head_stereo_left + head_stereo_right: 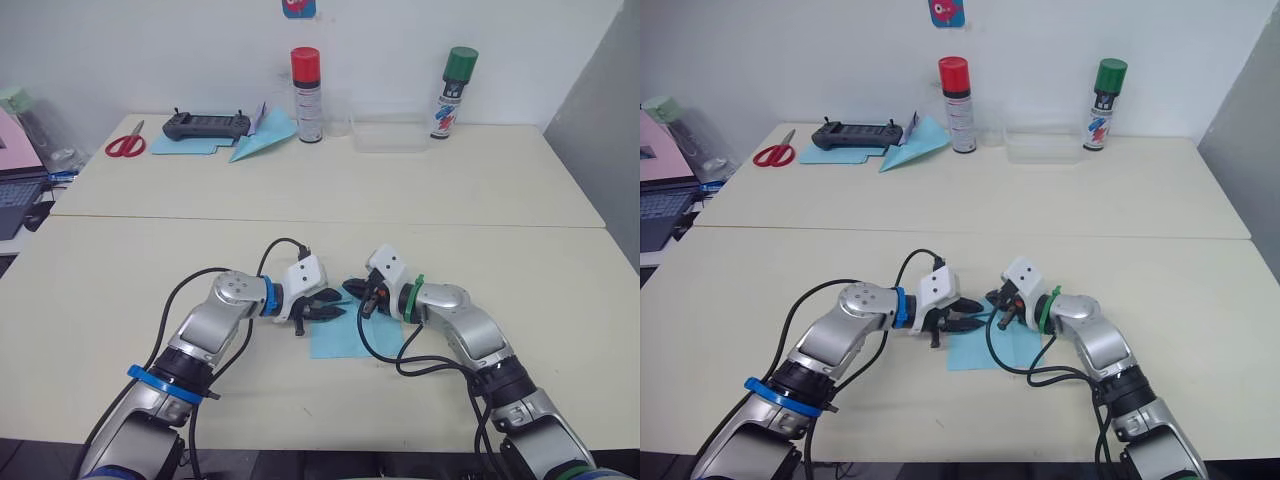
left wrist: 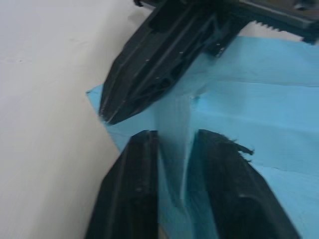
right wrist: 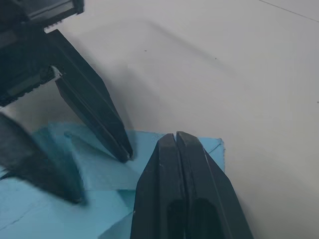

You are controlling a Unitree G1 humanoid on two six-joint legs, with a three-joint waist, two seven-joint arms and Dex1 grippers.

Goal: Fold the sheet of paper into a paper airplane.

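The sheet of paper (image 1: pixel 348 336), thin matte light-blue stock with faint crease lines, lay flat on the smooth cream table (image 1: pixel 120 290) in the lower centre of the left eye view, squarely between my two arms. My left gripper (image 1: pixel 333 304) reached in from the left with its black fingers spread apart; in the left wrist view a raised fold of the paper stood up between those fingers (image 2: pixel 130 194), thin enough to let light through, though I could not tell whether they actually pinched it. My right gripper (image 1: pixel 358 292) came in from the right, its two tapered black fingers (image 3: pixel 169 199) pressed flat together with nothing visible between them, tips resting at the sheet's far edge (the corner there looked slightly frayed).

Across the upper part of the frame stood a red-capped spray can (image 1: pixel 306 95) and a green-capped spray can (image 1: pixel 453 92), a clear plastic tray (image 1: pixel 389 134) between them. At upper left lay a black controller (image 1: pixel 207 124), red-handled scissors (image 1: pixel 125 144) and a neat dart-shaped blue plane (image 1: pixel 262 138).
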